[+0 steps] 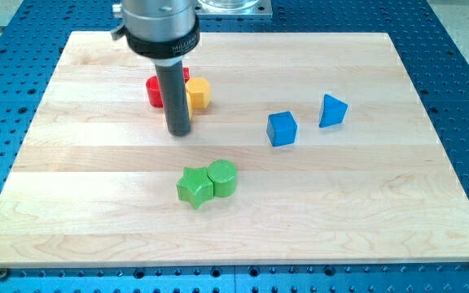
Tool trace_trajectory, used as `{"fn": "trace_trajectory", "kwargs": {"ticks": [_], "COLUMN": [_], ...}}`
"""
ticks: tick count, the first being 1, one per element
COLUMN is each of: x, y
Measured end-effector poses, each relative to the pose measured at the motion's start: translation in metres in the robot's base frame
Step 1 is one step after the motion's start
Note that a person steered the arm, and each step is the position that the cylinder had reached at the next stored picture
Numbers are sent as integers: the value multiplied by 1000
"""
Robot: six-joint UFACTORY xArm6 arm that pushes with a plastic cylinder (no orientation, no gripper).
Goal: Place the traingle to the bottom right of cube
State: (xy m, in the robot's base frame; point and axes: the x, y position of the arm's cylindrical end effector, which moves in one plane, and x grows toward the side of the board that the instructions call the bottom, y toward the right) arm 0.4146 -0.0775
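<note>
On the wooden bench (96, 187), toward the view's upper right, we see the blue triangle (332, 111) sitting just right of, and slightly above, the blue cube (282, 129) — the two are near each other but apart, with a strip of bare wood between them. We have no claw here, so nothing opens or closes; our arm ends in a dark rod, and my tip (179, 132) rests on the bench well to the left of the cube. The tip stands just below a cluster of blocks at the view's upper left: red pieces on both sides of the rod, partly hidden behind it so we cannot tell their shape, a yellow block (199, 94) with faceted sides right beside the rod, and another yellow piece partly behind it. Lower down, near the middle, a green star (194, 187) and a green cylinder (223, 178) touch each other — both lie below the tip, apart from it.
</note>
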Motion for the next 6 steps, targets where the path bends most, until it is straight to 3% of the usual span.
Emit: {"fn": "trace_trajectory", "kwargs": {"ticks": [1, 2, 4, 5, 6], "x": [-19, -11, -70, -73, -46], "y": [0, 34, 238, 302, 257]}}
